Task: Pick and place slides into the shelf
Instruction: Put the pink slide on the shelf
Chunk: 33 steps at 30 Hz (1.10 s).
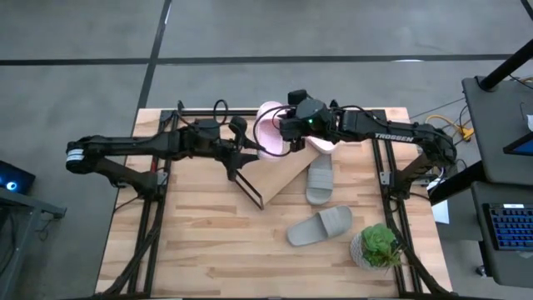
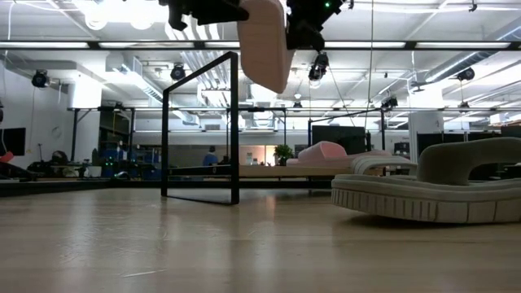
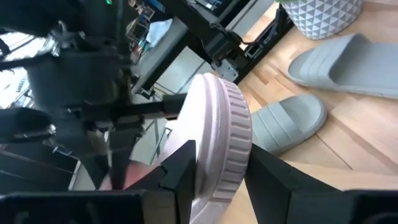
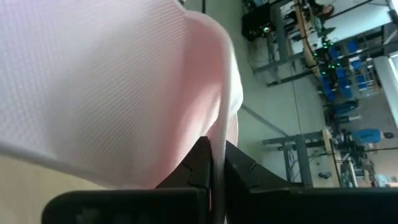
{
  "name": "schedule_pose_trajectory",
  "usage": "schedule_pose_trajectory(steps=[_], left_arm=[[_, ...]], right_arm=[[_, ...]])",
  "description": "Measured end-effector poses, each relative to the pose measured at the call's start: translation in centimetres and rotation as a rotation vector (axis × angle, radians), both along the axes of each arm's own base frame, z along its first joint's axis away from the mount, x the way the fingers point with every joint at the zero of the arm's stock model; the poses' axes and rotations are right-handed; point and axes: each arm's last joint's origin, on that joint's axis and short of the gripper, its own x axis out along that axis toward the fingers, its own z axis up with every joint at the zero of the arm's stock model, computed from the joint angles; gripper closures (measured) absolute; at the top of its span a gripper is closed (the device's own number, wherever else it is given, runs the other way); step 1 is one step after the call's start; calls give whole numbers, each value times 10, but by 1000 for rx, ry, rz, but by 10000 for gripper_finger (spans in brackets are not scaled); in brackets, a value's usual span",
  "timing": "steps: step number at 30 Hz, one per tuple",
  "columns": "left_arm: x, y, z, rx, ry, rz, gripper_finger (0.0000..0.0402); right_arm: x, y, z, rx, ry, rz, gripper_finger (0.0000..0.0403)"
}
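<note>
1. Left gripper (image 3: 217, 171): clamped on sole edge of a pale pink slide (image 1: 268, 133), fingers either side of the ribbed rim. Slide held up in the air, off the desk (image 1: 191, 225), at the upper end of the shelf.
2. Right gripper (image 4: 214, 162): pinched tight on thin pink foam of the same slide, from the opposite side. Both arms met mid-desk, at the back; looked like a handover or a two-arm carry, can't tell which.
3. Shelf (image 1: 279, 177): slanted wood board on black wire frame (image 2: 199, 126), centre of desk.
4. Second pink slide (image 2: 324, 151): seen in low view lying on the raised board, so approx. 1 of 4 placed.
5. Grey slide A (image 1: 321, 179): just beside the shelf's right edge, touching or overlapping it; not clear if it counts as placed.
6. Grey slide B (image 1: 321, 227): flat on desk, nearer front, apart from shelf.
7. Potted plant (image 1: 379, 246): front-right corner, not involved.

Status, est.: roughly a quarter done. Left: set down held pink slide, then both grey ones.
</note>
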Motion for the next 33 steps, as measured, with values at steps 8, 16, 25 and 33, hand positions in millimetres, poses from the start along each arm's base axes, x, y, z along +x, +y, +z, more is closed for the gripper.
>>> schedule_pose_trajectory(steps=[8, 16, 25, 33], left_arm=[[-8, 0, 1, -20, 26, 43, 273], [-16, 1, 2, -5, 42, 106, 171], [-26, 3, -2, 31, 44, 221, 150], [-22, 6, -11, 60, 38, 288, 150]], right_arm=[[-6, -10, 4, -15, -9, -22, 394], [-12, -13, 8, -25, 1, -13, 395], [-21, -3, 14, 116, -24, 238, 395], [-31, 6, 24, 220, -82, 402, 395]])
